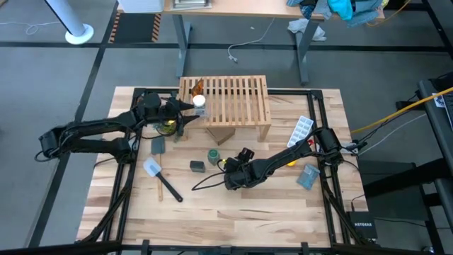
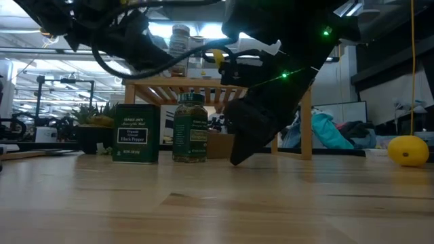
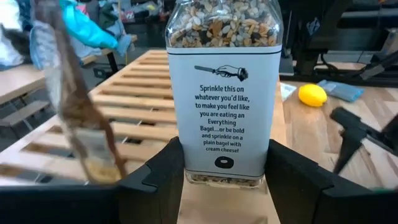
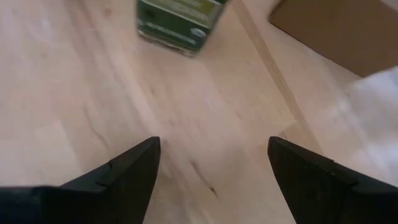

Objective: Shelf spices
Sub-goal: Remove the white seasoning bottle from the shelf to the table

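Two of the four spice containers look to be at the low light-wood slatted shelf (image 1: 233,99) already, judging from the high view: an amber-orange bottle (image 1: 197,86) sits on the slats at the shelf's left end, and a white-capped jar of mixed seeds with a white printed label (image 3: 224,93) is right beside it over the same end. That jar is not released yet. The left gripper (image 3: 225,180) pinches it at the base, one dark finger on each side, and the wrist view shows the slats just beyond and below the jar; whether its bottom touches the wood cannot be told.

Two containers remain on the wooden tabletop (image 1: 212,219) in front of the shelf. The green-lidded glass jar of dried herbs (image 2: 190,127) stands upright near the shelf's front leg, and the dark squarish tin of black pepper (image 2: 136,133) stands just beside it, farther from the shelf's middle.

The right gripper (image 4: 214,165) is low over the table in front of the shelf, fingers spread wide and holding nothing. The green-lidded jar lies just ahead of it, near but apart, not yet between the fingers. My judgement: the task is about half done, with this jar likely next.
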{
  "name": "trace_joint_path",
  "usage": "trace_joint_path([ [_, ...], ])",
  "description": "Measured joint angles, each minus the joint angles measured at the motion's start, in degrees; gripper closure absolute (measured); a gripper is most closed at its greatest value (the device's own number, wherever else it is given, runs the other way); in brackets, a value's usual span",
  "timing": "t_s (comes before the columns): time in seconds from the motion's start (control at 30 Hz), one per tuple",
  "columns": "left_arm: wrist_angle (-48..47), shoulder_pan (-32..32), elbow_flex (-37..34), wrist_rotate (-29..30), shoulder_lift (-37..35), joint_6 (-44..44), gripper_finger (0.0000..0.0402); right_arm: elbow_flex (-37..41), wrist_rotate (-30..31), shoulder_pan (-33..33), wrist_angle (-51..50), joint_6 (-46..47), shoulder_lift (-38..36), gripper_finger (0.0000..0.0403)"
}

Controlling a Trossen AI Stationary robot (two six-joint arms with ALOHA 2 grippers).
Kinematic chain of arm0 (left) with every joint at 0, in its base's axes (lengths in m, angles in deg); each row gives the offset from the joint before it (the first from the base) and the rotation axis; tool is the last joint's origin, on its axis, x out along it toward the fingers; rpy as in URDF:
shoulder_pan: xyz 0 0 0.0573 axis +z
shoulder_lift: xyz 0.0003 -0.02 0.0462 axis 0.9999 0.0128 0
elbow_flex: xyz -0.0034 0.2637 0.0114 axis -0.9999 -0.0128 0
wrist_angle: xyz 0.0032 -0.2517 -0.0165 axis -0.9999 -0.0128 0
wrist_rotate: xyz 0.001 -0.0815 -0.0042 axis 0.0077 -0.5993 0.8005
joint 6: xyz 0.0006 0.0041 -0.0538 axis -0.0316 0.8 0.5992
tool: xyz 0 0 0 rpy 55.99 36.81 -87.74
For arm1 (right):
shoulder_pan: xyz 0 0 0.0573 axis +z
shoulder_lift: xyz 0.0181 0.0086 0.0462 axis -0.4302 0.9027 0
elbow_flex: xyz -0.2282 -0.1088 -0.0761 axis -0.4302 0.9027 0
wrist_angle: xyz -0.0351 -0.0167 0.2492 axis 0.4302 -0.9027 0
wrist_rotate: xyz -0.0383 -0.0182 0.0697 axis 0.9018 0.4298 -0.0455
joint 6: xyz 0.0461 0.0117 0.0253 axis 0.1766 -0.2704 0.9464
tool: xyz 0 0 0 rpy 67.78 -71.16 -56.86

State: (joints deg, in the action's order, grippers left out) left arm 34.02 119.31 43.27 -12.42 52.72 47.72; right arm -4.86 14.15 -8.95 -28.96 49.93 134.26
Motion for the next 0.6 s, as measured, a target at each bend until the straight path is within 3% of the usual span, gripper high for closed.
trace_joint_path([
  [0.4,-16.63,-3.62,0.09,0.13,-13.93,1.38,0.0225,-0.02,0.38,0.02,-2.15,1.47,0.0,0.01],
  [0.6,-26.48,-8.85,0.09,4.92,-18.56,2.26,0.0225,-0.07,0.73,0.42,-3.61,2.03,0.0,0.01],
])
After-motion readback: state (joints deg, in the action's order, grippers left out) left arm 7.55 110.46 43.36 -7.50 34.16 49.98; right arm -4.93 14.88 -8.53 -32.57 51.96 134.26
